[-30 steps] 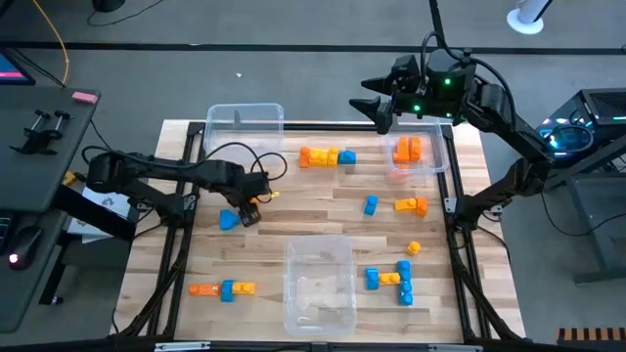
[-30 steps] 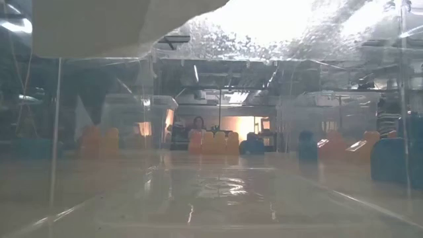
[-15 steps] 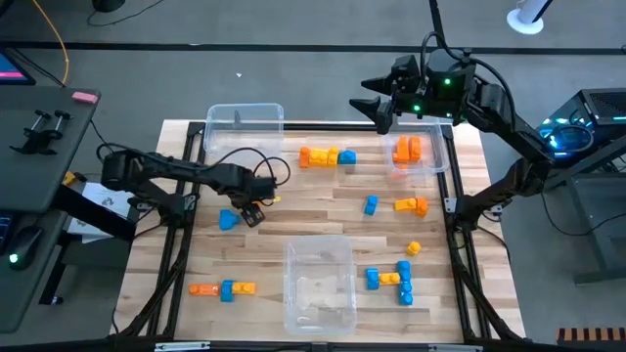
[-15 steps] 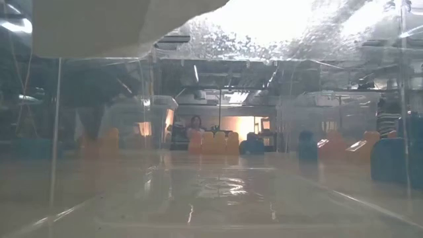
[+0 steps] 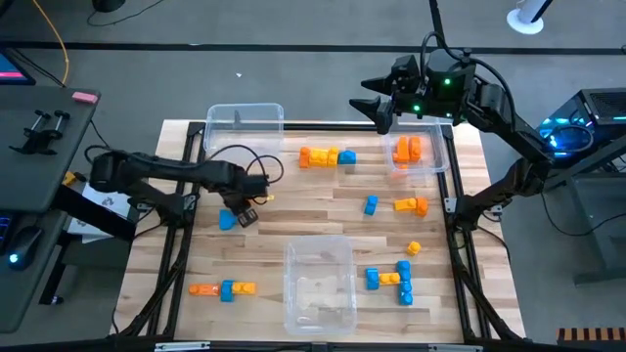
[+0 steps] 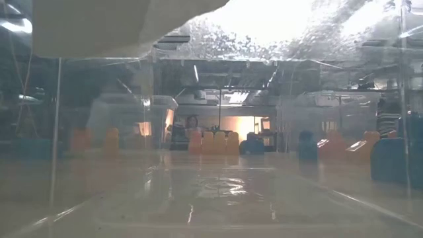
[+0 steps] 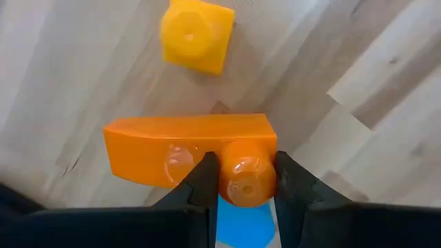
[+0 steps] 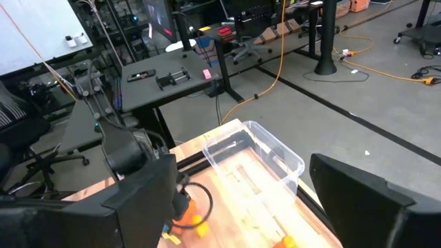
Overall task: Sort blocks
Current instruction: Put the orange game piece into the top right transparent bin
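Blue, orange and yellow-orange blocks (image 5: 328,156) scattered over the desk (image 5: 293,220), single or snapped in short rows; two orange blocks (image 5: 408,149) lie in a far-right clear bin (image 5: 437,132).

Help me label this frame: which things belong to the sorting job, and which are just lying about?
Job:
- blocks loose on the table
- orange blocks in the bin
- orange block in the left hand
- empty bins

Lying about:
- pink object
- black clamp on the side desk

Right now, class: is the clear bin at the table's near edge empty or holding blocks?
Empty. The high view shows only bare clear plastic inside the near bin; no blocks lie in it.
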Robot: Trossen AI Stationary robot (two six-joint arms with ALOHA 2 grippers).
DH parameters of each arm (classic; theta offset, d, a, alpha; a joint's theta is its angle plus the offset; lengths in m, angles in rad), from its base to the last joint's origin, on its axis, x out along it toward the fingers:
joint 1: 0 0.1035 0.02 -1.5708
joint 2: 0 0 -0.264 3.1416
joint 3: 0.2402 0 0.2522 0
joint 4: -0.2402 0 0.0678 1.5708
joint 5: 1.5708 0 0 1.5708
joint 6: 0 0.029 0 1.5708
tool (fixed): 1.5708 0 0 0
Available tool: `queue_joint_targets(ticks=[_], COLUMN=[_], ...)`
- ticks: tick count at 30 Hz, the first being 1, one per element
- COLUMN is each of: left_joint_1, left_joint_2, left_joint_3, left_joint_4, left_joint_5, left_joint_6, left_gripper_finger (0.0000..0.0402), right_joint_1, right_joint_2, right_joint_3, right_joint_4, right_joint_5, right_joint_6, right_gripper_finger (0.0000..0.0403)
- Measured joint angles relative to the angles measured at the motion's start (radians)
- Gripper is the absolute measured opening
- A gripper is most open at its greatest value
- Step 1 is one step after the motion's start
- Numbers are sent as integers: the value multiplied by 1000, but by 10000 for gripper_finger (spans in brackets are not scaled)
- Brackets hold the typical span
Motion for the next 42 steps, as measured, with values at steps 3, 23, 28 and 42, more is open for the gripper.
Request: queue_joint_targets(ticks=[3, 23, 28, 42], left_joint_1=[0, 58, 79, 136], left_joint_2=[-73, 319, 576, 1086], left_joint_3=[6, 430, 660, 1372], left_joint_4=[-51, 1215, 1412, 1178], left_joint_5=[21, 180, 219, 199], left_joint_6=[-25, 204, 236, 397], left_gripper_finger=[66, 66, 71, 165], right_joint_1=[0, 0, 0, 0], right_joint_2=[0, -3, -3, -3], right_joint_3=[0, 57, 57, 57], right_joint_4=[0, 37, 87, 137], right_joint_5=[0, -6, -11, -9], right_joint_6=[0, 78, 53, 48], right_gripper_finger=[330, 330, 330, 330])
